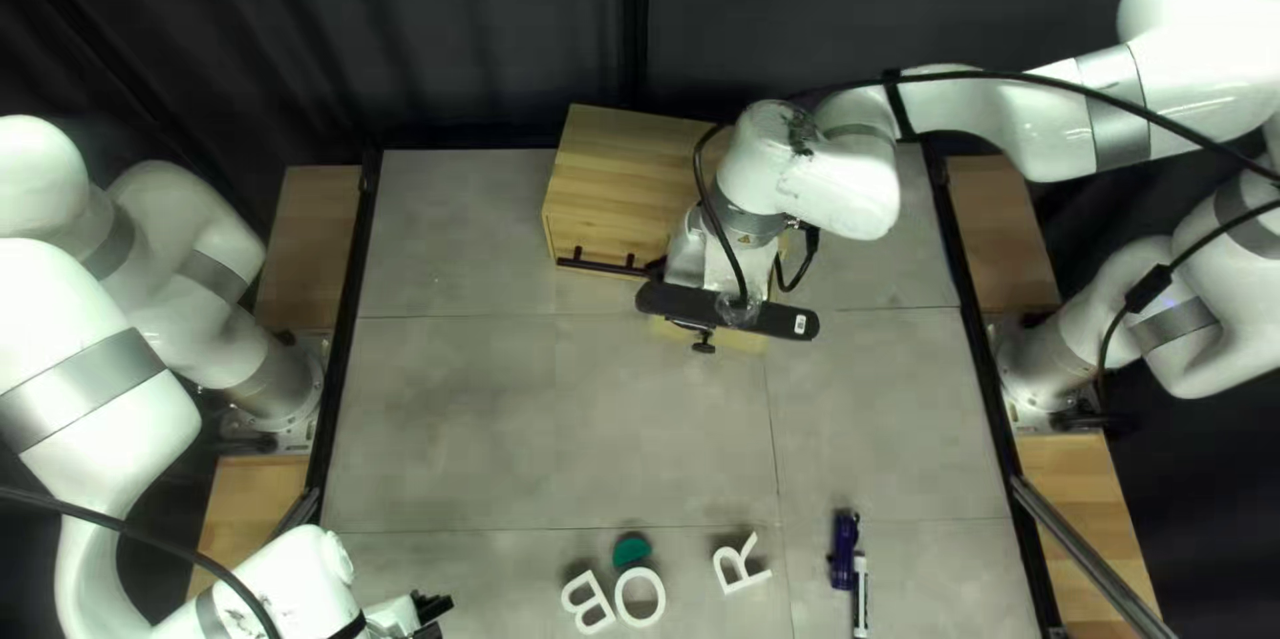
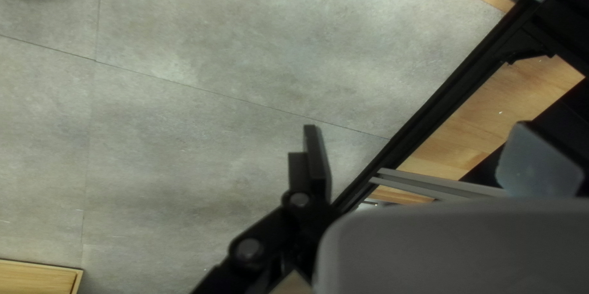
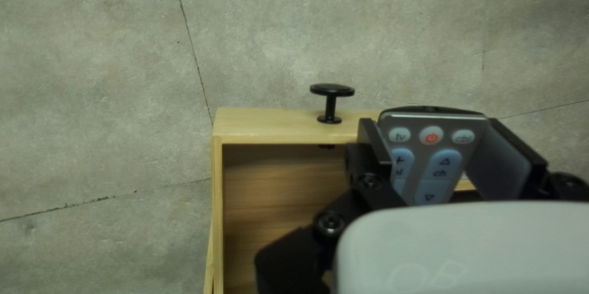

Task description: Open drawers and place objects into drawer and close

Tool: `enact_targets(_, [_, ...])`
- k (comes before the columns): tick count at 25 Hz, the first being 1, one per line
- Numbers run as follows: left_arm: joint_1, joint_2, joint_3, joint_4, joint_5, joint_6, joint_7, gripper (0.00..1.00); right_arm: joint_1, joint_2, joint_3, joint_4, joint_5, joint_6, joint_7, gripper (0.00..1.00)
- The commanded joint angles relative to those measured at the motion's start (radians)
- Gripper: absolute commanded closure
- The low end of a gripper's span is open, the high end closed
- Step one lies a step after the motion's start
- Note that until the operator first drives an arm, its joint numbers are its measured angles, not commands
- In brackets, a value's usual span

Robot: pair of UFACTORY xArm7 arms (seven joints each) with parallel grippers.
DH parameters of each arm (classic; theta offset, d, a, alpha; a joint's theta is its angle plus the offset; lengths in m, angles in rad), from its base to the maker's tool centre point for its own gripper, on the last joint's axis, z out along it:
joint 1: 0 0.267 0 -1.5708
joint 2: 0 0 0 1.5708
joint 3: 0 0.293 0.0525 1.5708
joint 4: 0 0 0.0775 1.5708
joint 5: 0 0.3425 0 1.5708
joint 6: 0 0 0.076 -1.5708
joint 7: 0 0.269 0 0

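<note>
Top left view: the desk (image 1: 534, 439) bears a cabinet (image 1: 620, 179) behind its pulled-out drawer (image 3: 217, 208). Well apart from the drawer, the left end effector (image 2: 417, 128) stands released; above the drawer, the right end effector (image 3: 435, 129) grasps the remote (image 3: 426, 162). Lowering could snag the drawer's front wall (image 3: 270, 126), which the remote's far end overlaps.

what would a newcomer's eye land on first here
Probably the long, dark remote control with pale-blue buttons, held in my right gripper above the open, pale wooden drawer. Next, perhaps, the flat white letters near the top left view's bottom edge, a dark-green rounded piece beside them.
</note>
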Motion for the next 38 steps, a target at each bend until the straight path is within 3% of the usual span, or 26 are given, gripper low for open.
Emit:
enact_targets(1, [0.0,0.0,0.0,0.0,0.0,0.0,0.0,0.0,-0.004,0.011,-0.003,0.015,0.003,0.018,-0.016,1.0])
enact_targets(38, [0.0,0.0,0.0,0.0,0.0,0.0,0.0,0.0,-0.011,0.088,-0.014,0.08,-0.092,0.092,-0.047,1.0])
